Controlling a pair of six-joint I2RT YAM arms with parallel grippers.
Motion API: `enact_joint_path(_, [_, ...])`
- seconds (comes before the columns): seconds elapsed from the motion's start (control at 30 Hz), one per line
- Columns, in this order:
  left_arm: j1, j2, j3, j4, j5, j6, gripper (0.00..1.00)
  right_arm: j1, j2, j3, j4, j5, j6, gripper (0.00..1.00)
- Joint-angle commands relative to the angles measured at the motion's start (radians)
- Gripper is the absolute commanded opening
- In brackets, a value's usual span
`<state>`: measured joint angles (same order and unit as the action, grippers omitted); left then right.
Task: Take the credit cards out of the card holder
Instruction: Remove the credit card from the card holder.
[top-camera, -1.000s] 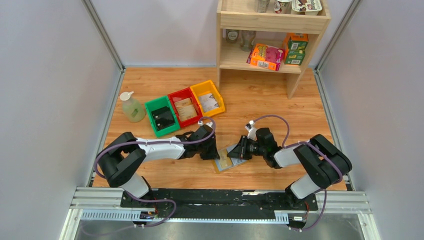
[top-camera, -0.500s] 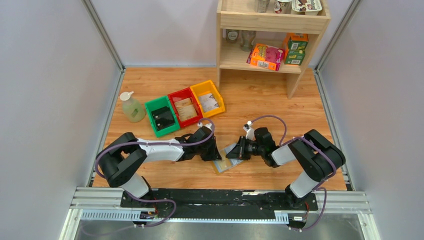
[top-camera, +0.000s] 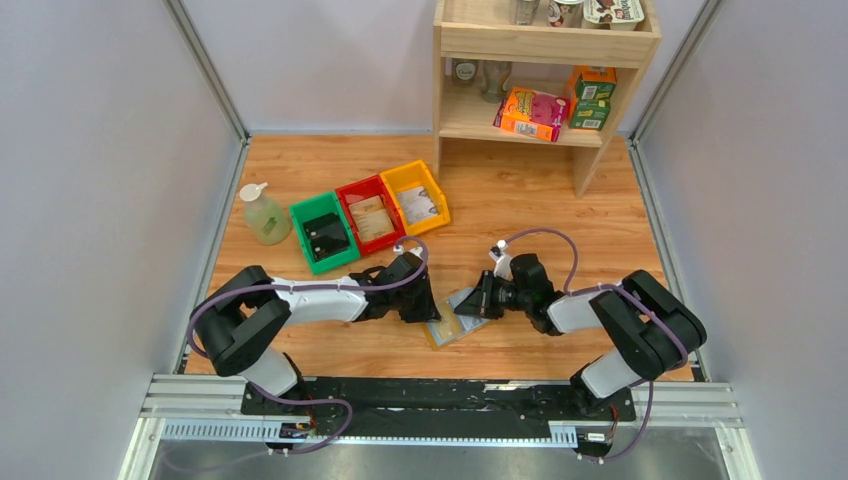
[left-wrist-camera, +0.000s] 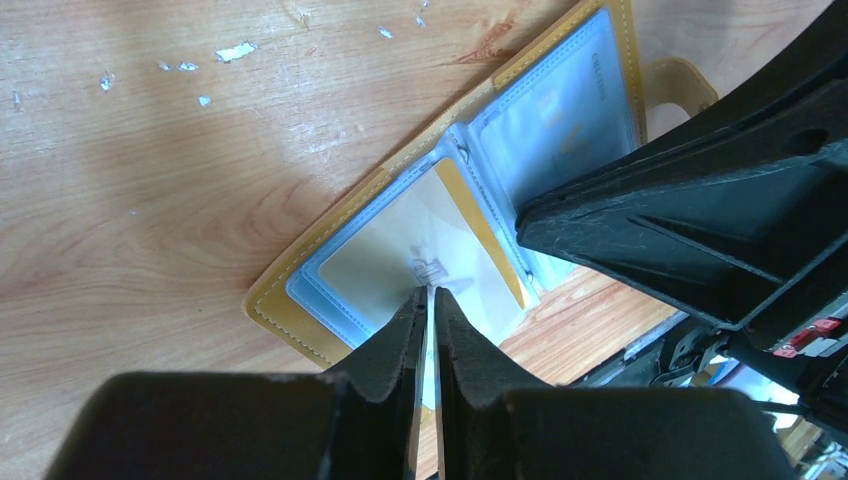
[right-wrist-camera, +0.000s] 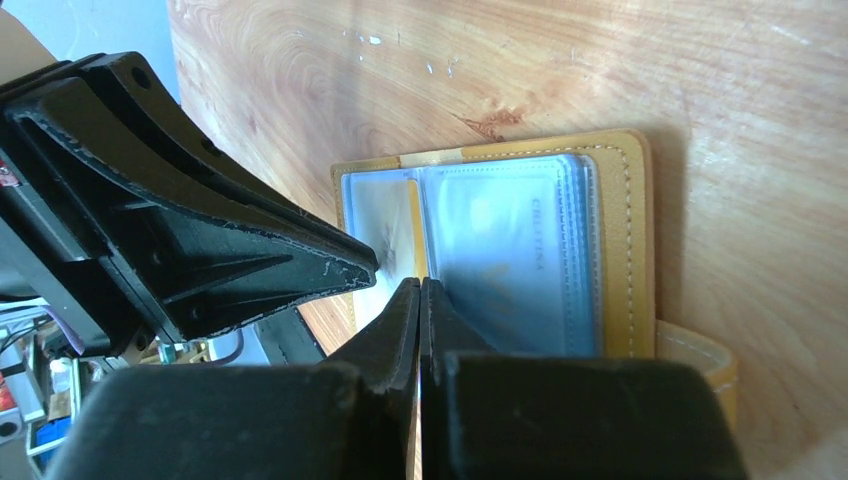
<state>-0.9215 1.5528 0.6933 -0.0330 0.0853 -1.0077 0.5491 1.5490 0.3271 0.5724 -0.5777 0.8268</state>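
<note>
On the open card holder (top-camera: 452, 322), your right gripper (right-wrist-camera: 420, 284) rested with fingers together; your left gripper (left-wrist-camera: 430, 293) stood nearly closed at a credit card (left-wrist-camera: 390, 250), grip unclear.

**Card holder (top-camera: 452, 326) partly under two tools**

From above, the left tool (top-camera: 428, 312) and the right tool (top-camera: 470, 304) cover part of it, and its pockets are too small to read there. In the left wrist view the right tool's dark bulk hides much of the far page, and the near corner vanishes behind the left tool's own fingers (left-wrist-camera: 395, 345). A thin pale sliver shows in the slit between them (card edge or pocket film, impossible to say). The print on the pale card (left-wrist-camera: 400, 250) is blurred. In the right wrist view that tool's fingers (right-wrist-camera: 385, 335) hide the pages' lower part, and the strap tab (right-wrist-camera: 700, 350) is partly covered.
</note>
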Motion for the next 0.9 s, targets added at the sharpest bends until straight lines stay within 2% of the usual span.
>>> enact_joint_path(0.0, [-0.004, 0.035, -0.020, -0.127, -0.032, 0.027, 0.15, 0.006, -0.078, 0.012, -0.069, 0.065, -0.054, 0.00])
enact_joint_path(0.13, [-0.004, 0.018, -0.034, -0.116, -0.030, 0.026, 0.15, 0.006, -0.136, 0.033, -0.164, 0.111, -0.094, 0.00])
enact_joint_path(0.47, [-0.002, -0.030, -0.054, -0.114, -0.036, 0.029, 0.16, 0.017, -0.205, 0.043, -0.235, 0.121, -0.123, 0.00])
enact_joint_path(0.5, [-0.004, -0.028, -0.052, -0.116, -0.033, 0.029, 0.16, 0.023, -0.204, 0.049, -0.236, 0.113, -0.126, 0.01])
enact_joint_path(0.53, [-0.004, -0.028, -0.052, -0.116, -0.032, 0.027, 0.16, 0.032, -0.196, 0.058, -0.241, 0.105, -0.132, 0.07])
enact_joint_path(0.63, [-0.004, -0.065, -0.052, -0.123, -0.022, 0.029, 0.22, 0.074, -0.178, 0.090, -0.258, 0.113, -0.146, 0.17])
enact_joint_path(0.77, [-0.004, -0.158, -0.041, -0.175, -0.053, 0.035, 0.34, 0.104, -0.156, 0.113, -0.259, 0.124, -0.144, 0.20])
enact_joint_path(0.87, [-0.004, -0.201, -0.041, -0.221, -0.081, 0.040, 0.37, 0.114, -0.142, 0.128, -0.264, 0.130, -0.147, 0.22])
